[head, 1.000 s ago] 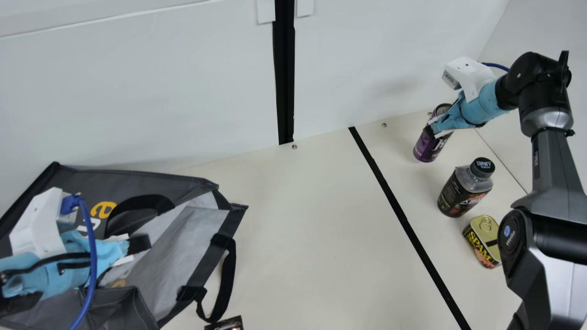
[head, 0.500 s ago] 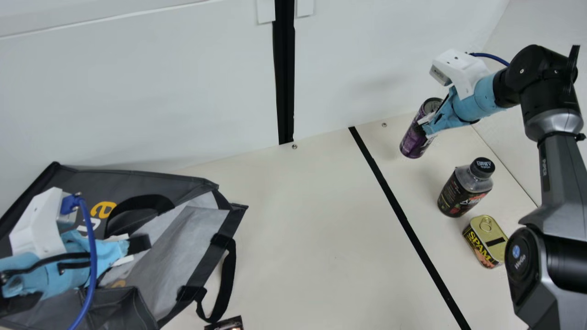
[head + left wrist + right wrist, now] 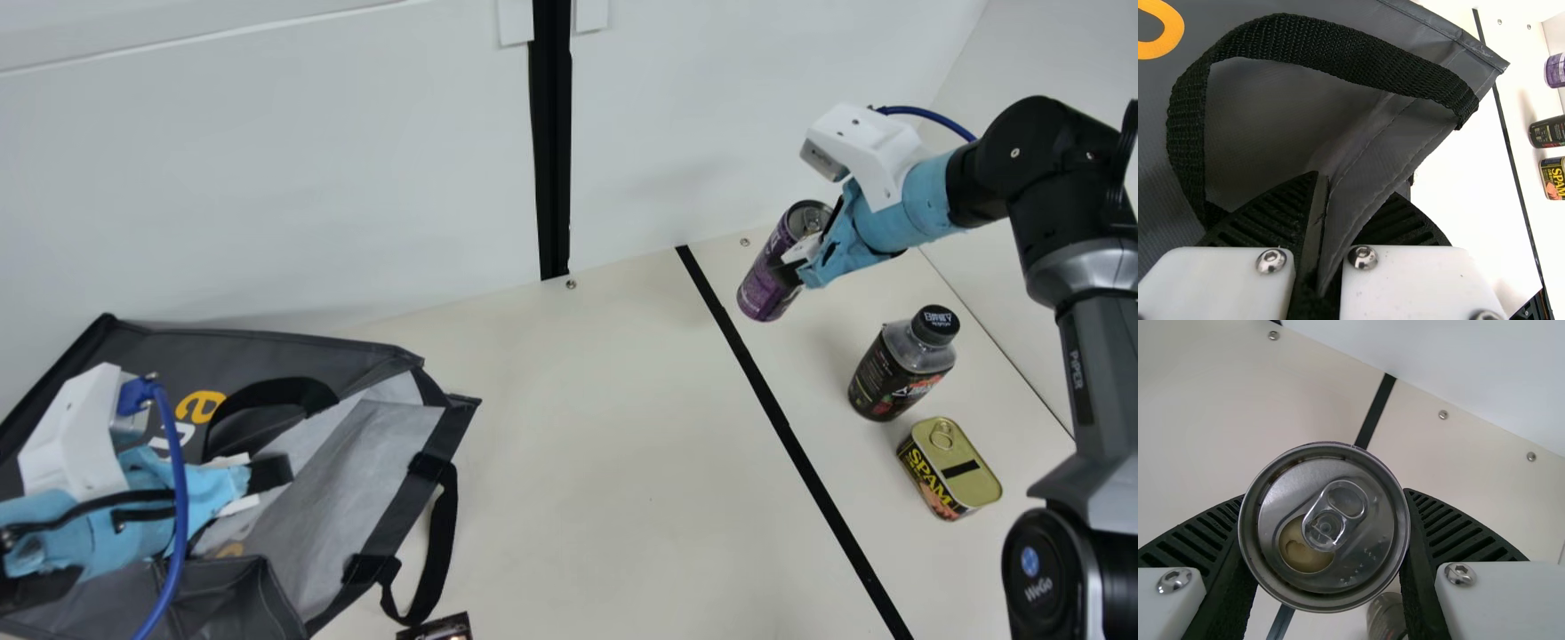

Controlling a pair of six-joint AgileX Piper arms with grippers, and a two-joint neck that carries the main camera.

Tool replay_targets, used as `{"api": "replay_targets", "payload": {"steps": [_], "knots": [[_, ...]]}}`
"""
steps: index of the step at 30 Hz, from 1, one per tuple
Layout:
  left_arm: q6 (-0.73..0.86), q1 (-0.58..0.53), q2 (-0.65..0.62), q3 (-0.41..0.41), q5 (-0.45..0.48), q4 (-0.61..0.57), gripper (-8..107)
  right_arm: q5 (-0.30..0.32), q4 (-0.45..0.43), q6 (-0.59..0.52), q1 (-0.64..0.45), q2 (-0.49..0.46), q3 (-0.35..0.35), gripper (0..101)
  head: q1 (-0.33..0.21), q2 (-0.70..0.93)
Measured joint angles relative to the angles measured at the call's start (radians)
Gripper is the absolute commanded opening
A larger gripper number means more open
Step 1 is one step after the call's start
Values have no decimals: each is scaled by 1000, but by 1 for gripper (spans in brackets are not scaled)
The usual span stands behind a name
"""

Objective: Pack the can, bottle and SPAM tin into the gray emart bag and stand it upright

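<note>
The right gripper [image 3: 791,268] is clamped on the purple metal can [image 3: 763,283]. The left gripper [image 3: 270,475] is clamped on the gray fabric bag [image 3: 276,352]. On the cream table [image 3: 605,462], the black-capped plastic bottle [image 3: 896,372] stands near the rectangular SPAM tin [image 3: 949,469].

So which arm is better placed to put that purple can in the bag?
Probably the right: its fingers hold the can, while the left arm's fingers pinch the bag's edge.
</note>
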Motion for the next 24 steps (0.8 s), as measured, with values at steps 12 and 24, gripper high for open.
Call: {"api": "replay_targets", "payload": {"steps": [12,24], "knots": [[0,0,0,0,0,0,-8,1,47,-97,36,-99,137,0,0,0],[0,0,0,0,0,0,-8,0,123,-182,78,-180,264,0,0,2]]}}
